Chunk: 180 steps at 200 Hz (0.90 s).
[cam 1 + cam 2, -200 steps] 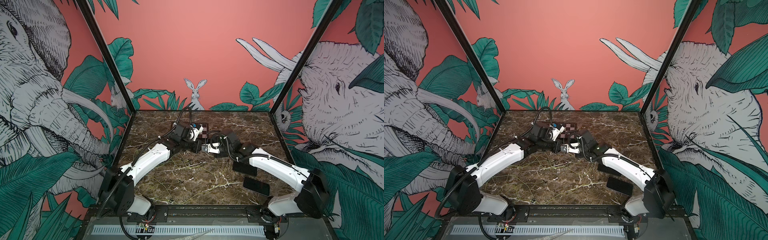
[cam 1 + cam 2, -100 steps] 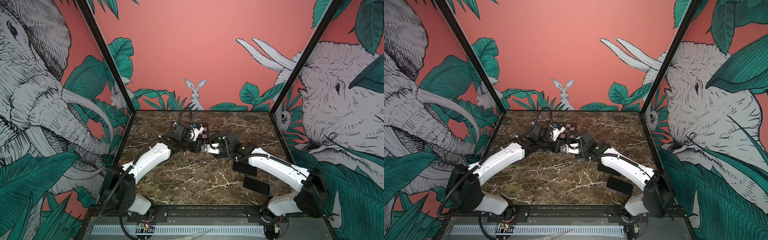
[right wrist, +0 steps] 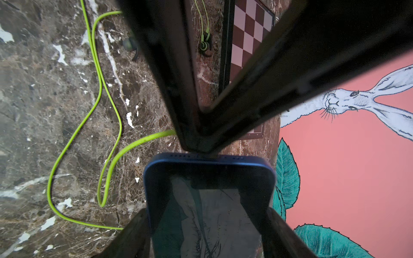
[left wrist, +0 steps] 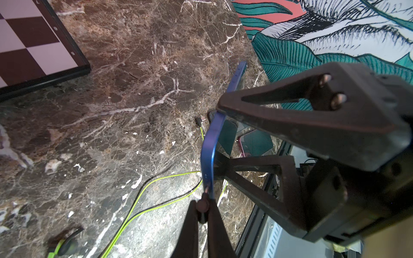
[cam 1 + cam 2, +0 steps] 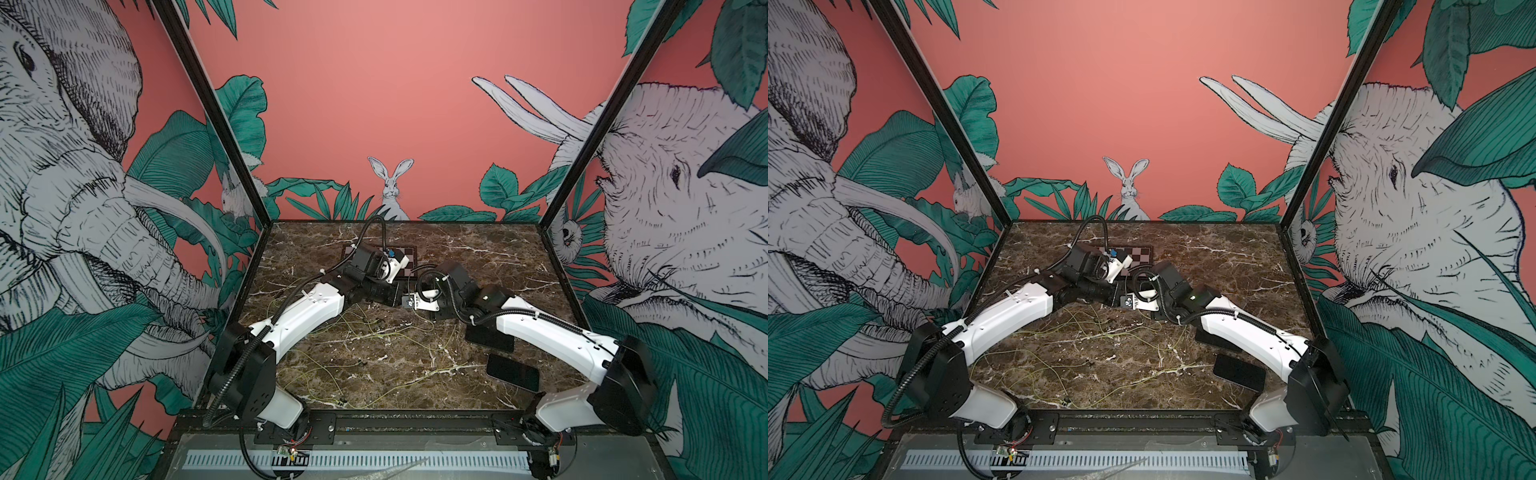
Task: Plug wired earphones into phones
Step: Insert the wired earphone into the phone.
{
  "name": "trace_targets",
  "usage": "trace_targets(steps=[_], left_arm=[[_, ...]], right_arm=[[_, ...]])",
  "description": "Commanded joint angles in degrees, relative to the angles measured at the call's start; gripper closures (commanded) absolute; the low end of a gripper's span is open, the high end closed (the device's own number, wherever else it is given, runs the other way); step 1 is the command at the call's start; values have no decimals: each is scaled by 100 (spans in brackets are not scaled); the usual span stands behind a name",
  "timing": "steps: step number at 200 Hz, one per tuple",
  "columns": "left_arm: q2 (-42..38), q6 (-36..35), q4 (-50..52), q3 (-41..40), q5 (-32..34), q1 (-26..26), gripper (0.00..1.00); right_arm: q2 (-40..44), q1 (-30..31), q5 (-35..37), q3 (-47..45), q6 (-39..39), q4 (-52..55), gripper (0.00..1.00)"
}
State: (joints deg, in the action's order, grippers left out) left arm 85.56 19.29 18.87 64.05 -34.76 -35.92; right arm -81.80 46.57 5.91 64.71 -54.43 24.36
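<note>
Clamps the blue-edged phone (image 3: 210, 201) by its long sides between the right fingers (image 3: 136, 236), above the tabletop (image 5: 498, 257). Pinches a dark plug (image 4: 202, 205) in the left fingers (image 4: 188, 230), pressed together on it, tip touching the phone's short end; seated or not, cannot tell. Trails a yellow-green cord (image 3: 161, 134) across the marble alongside. Meets just in front of the checkerboard plate (image 5: 409, 252), well apart from walls and tabletop edges. Nearer the right arm's base: one flat phone (image 5: 512, 372), one half-covered phone (image 5: 490, 338).
</note>
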Motion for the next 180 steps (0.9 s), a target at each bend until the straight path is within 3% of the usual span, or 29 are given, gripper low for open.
trace_targets(steps=[1,57,95,143,180], left_arm=[[84,-73,-250,125,-354,-103,100],[109,-252,-174,159,-415,-108,100],[-81,-666,-7,257,-333,-99,100],[-546,-874,-130,27,351,94,63],[-506,-822,-129,53,217,244,52]], right_arm=[[178,358,-981,271,41,-1101,44],[394,362,-1052,100,109,-1179,44],[313,279,-329,142,40,-822,45],[412,-89,-107,1,42,-344,45],[439,-455,-176,-88,198,-208,44]])
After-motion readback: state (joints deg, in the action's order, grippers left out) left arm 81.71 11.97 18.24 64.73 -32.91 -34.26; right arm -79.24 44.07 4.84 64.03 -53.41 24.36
